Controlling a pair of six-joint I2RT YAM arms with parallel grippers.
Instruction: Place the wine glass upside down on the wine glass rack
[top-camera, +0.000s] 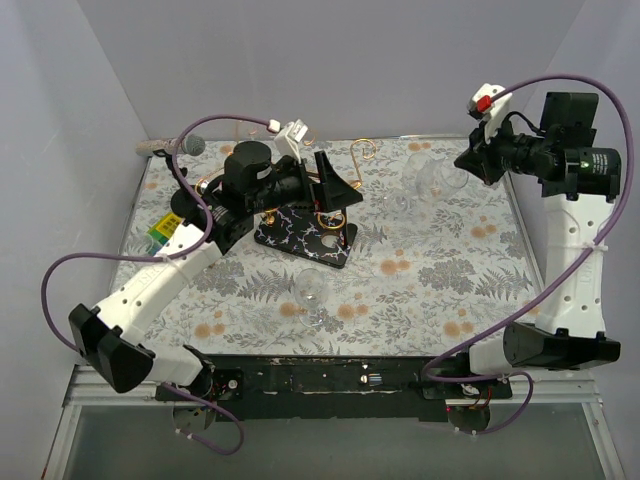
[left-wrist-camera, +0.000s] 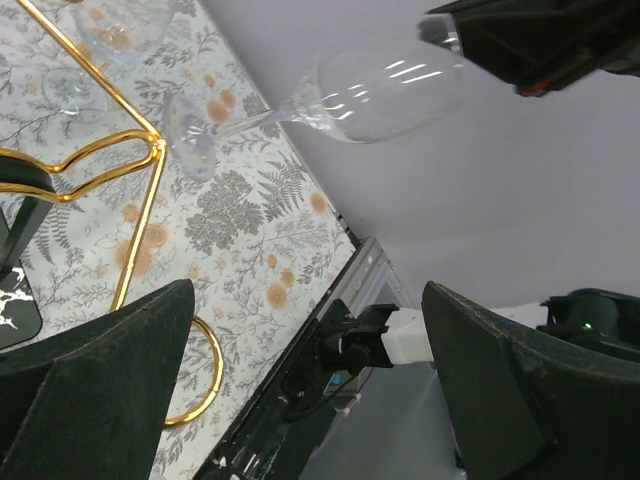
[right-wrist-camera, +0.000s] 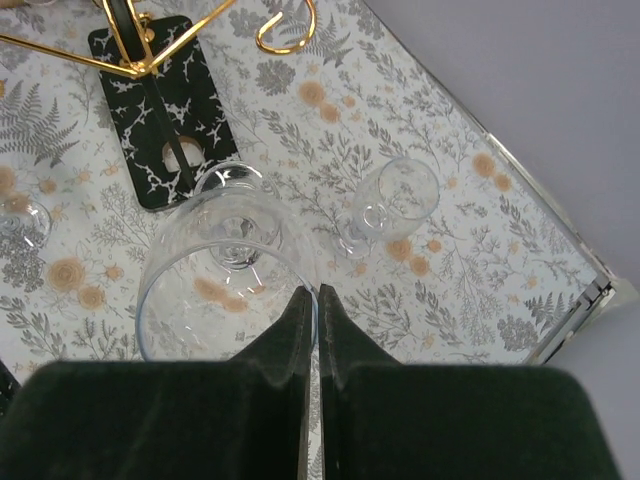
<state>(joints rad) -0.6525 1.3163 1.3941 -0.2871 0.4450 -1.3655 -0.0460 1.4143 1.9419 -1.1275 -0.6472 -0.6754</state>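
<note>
The wine glass rack (top-camera: 305, 238) stands left of centre on the table (top-camera: 450, 290). To its right, toward the far right corner, the wine glass (left-wrist-camera: 385, 85) hangs above the table in the right gripper (right-wrist-camera: 312, 295). A second glass (top-camera: 312, 288) stands just on the near side of the rack, and a microphone (top-camera: 180, 147) sits at the far left.

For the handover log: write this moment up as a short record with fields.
Right claw: shut on the rim of a wine glass, held in the air above the table
Left claw: open, empty, over the wine glass rack
Second wine glass: on the table, between the rack's base and the arms' bases
Task status: held glass apart from the rack, not yet hung
</note>
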